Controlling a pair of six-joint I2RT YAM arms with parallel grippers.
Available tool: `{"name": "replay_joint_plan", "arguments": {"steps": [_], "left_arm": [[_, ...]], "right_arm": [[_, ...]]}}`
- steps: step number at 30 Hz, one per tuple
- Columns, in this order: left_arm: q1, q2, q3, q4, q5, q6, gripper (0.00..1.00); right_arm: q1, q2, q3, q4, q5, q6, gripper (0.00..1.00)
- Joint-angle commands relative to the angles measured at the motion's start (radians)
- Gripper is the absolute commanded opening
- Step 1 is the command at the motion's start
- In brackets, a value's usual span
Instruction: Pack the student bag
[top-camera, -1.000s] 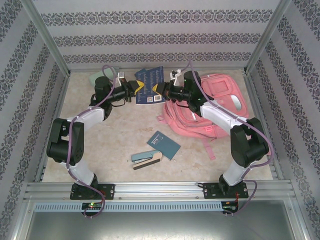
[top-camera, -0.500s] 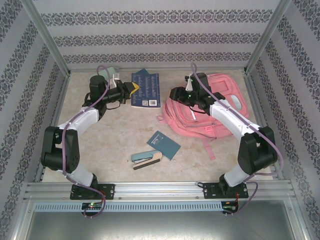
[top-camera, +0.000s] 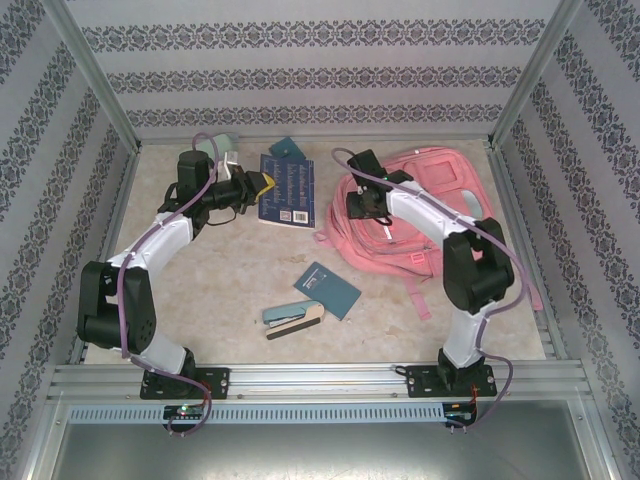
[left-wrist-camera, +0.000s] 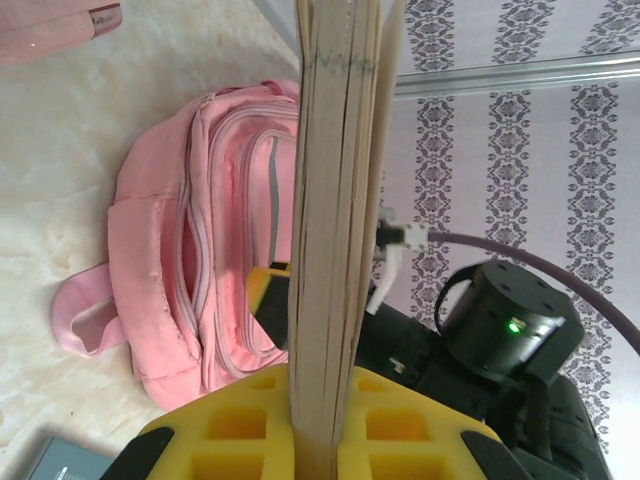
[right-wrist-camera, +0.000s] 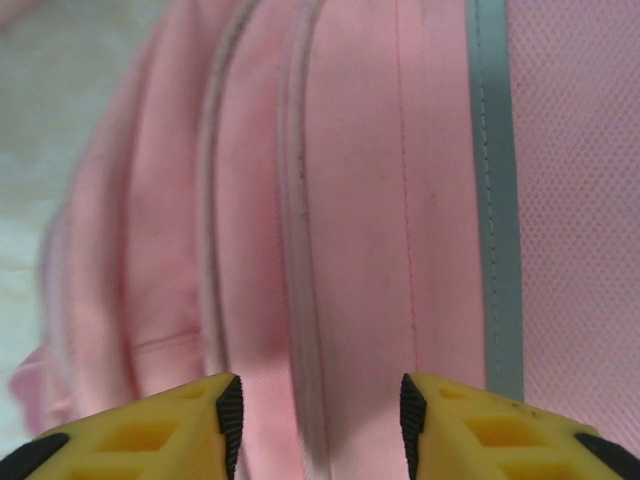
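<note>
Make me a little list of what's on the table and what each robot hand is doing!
left gripper: shut on the edge of the blue book
right gripper: open, just above the pink backpack, holding nothing
backpack: lying on the table, far right side
notebook: small, teal, flat in the middle of the table
stapler: just in front of the notebook, nearer the arms
packed so far: cannot tell
</note>
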Motion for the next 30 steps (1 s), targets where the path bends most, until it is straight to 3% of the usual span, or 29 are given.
{"name": "replay_joint_plan", "arguments": {"steps": [1,3,5,7,12,18,24,30], "left_arm": [[0.006,-0.045,0.003,-0.012,0.009,0.041,0.0],[0.006,-0.049,-0.003,-0.01,0.008,0.042,0.0],[0.006,-0.048,-0.009,-0.004,0.004,0.04,0.0],[0.006,-0.044,-0.015,-0.004,-0.004,0.042,0.0],[-0.031,-0.017,-0.03,0.013,-0.07,0.045,0.0],[-0.129,0.064,0.014,0.063,-0.186,0.035,0.0],[-0.236,0.197,0.124,0.084,-0.331,0.025,0.0],[-0.338,0.405,0.296,0.167,-0.349,-0.051,0.0]], "right_arm": [[0.004,0.044,0.028,-0.047,0.11,-0.045,0.45],[0.004,0.067,0.039,-0.056,0.105,-0.054,0.38],[0.01,0.071,0.054,-0.07,0.112,-0.057,0.13],[0.01,0.046,0.06,-0.072,0.114,-0.059,0.0],[-0.003,-0.073,0.107,-0.073,0.09,-0.079,0.0],[-0.043,-0.192,0.226,-0.11,-0.032,-0.113,0.0],[-0.132,-0.263,0.311,-0.129,-0.204,-0.08,0.0],[-0.222,-0.318,0.291,-0.087,-0.391,-0.037,0.0]]}}
